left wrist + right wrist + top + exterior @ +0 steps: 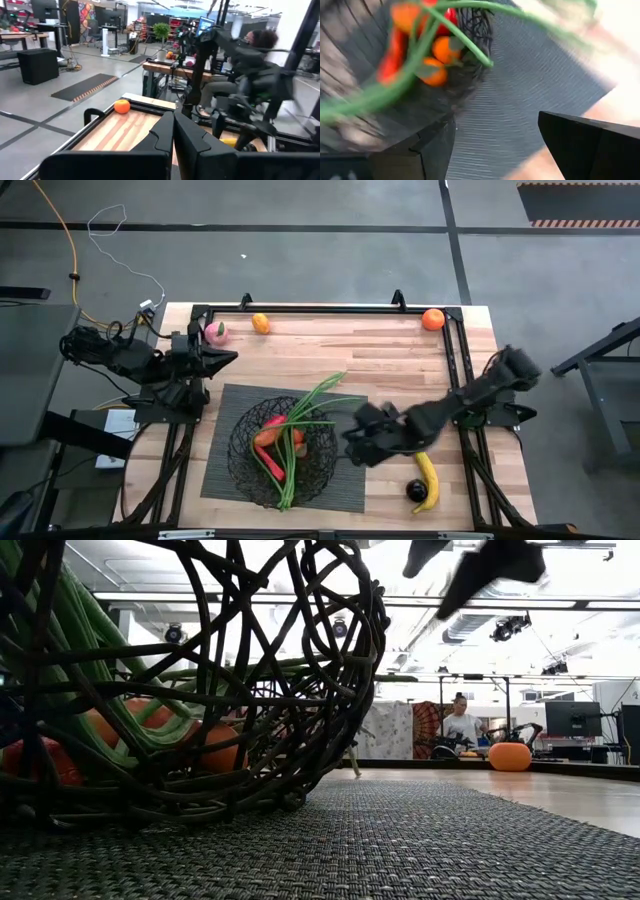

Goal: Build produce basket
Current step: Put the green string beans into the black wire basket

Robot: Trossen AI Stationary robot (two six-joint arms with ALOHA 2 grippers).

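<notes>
Room-side person (462, 727), low and left wrist views

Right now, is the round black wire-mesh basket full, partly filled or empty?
Partly filled. The round black wire-mesh basket holds long green beans, red peppers and orange fruit; a yellow banana lies outside it.

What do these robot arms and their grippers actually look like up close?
Both arms are dark, nearly black, built from jointed chunky segments. The left gripper ends in two flat, angular black fingers with bevelled edges. The right gripper has the same matte black, wedge-shaped fingers. From above, the left gripper tapers to a point. No markings show.
</notes>
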